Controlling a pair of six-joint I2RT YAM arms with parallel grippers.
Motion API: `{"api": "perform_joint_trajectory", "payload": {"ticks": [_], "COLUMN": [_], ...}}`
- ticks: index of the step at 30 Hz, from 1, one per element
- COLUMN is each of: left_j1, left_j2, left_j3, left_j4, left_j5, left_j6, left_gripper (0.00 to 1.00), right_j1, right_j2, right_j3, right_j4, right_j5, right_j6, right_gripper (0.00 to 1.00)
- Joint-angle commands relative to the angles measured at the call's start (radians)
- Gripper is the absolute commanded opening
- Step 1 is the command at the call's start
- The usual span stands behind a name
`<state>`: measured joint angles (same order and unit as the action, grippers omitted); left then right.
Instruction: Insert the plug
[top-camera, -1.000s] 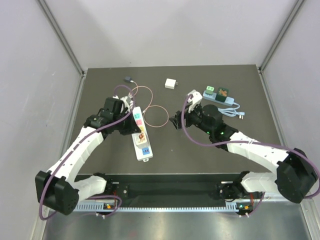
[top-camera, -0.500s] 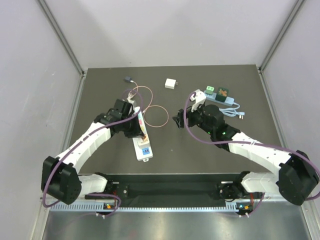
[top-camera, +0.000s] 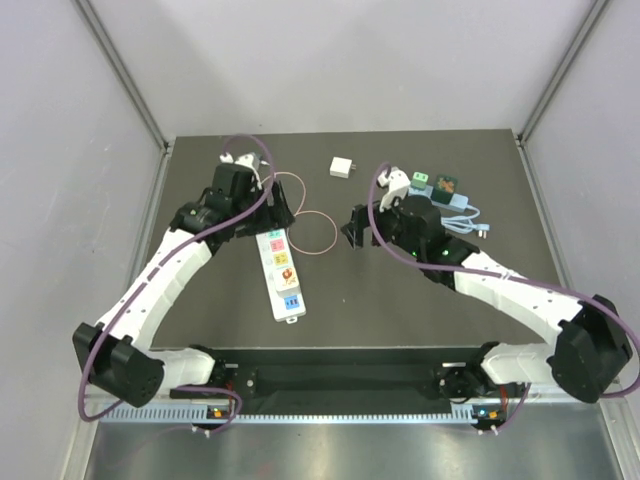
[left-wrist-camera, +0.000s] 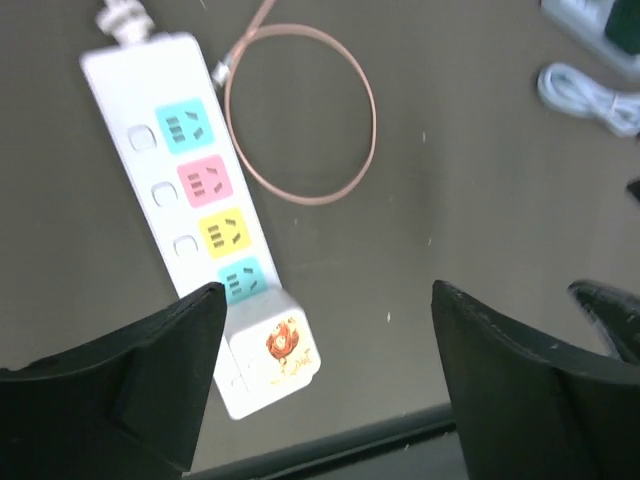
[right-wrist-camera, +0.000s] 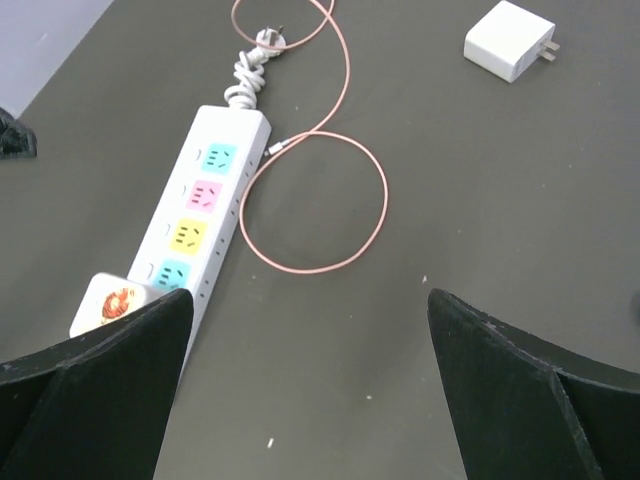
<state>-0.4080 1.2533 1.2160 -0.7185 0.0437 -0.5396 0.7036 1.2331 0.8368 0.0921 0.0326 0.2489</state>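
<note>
The plug (left-wrist-camera: 272, 350) stands at the end of the power strip (left-wrist-camera: 190, 170), beneath my left gripper (left-wrist-camera: 328, 300), nearer its left finger. Those jaws are spread, empty, arm stretched forward. My right gripper (right-wrist-camera: 310, 300) hovers open alongside.

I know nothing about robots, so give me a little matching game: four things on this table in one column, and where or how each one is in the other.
Things:
1. white charger
2. pink cable
3. picture-printed plug
4. left hand

States:
A. open and empty
B. sitting on the white power strip
C. lying apart, toward the far edge of the table
D. curled in a loop beside the strip

Pairs: 1-C, 2-D, 3-B, 4-A
</note>
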Motion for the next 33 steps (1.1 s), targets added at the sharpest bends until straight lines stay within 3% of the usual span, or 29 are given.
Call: {"api": "perform_joint_trajectory", "payload": {"ticks": [1, 5, 11, 15, 19, 21, 26, 29, 33], "left_j1": [0.02, 0.098, 0.283, 0.336, 0.365, 0.385, 0.436, 0.436, 0.437], "left_j2": [0.05, 0.155, 0.316, 0.475, 0.621, 0.745, 0.966, 1.093, 1.161], "left_j3": [0.108, 0.171, 0.246, 0.344, 0.404, 0.503, 0.732, 0.845, 0.882], "left_j4": [0.039, 0.076, 0.232, 0.318, 0.467, 0.455, 0.478, 0.418, 0.433], "left_j5": [-0.132, -0.202, -0.139, -0.182, -0.088, -0.068, 0.085, 0.067, -0.011], "left_j6": [0.006, 0.012, -0.062, -0.103, -0.045, -0.027, -0.054, -0.083, -0.098], "left_gripper": [0.89, 0.89, 0.81, 0.77, 0.72, 0.7, 0.5, 0.53, 0.63], "right_j1": [-0.013, -0.015, -0.015, -0.015, -0.009, -0.01, -0.006, 0.002, 0.004], "right_j2": [0.049, 0.072, 0.048, 0.037, 0.042, 0.037, 0.057, 0.092, 0.121], "right_j3": [0.126, 0.16, 0.128, 0.081, 0.067, 0.059, 0.045, 0.048, 0.042], "right_j4": [-0.125, -0.183, -0.128, -0.057, -0.057, -0.06, -0.025, -0.038, -0.023], "right_j5": [0.009, 0.023, -0.079, -0.163, -0.224, -0.221, -0.287, -0.31, -0.306], "right_j6": [0.056, 0.088, 0.089, 0.102, 0.098, 0.082, 0.073, 0.069, 0.064], "right_gripper": [1.0, 1.0, 1.0, 1.0, 1.0, 1.0, 1.0, 1.0, 1.0]}}
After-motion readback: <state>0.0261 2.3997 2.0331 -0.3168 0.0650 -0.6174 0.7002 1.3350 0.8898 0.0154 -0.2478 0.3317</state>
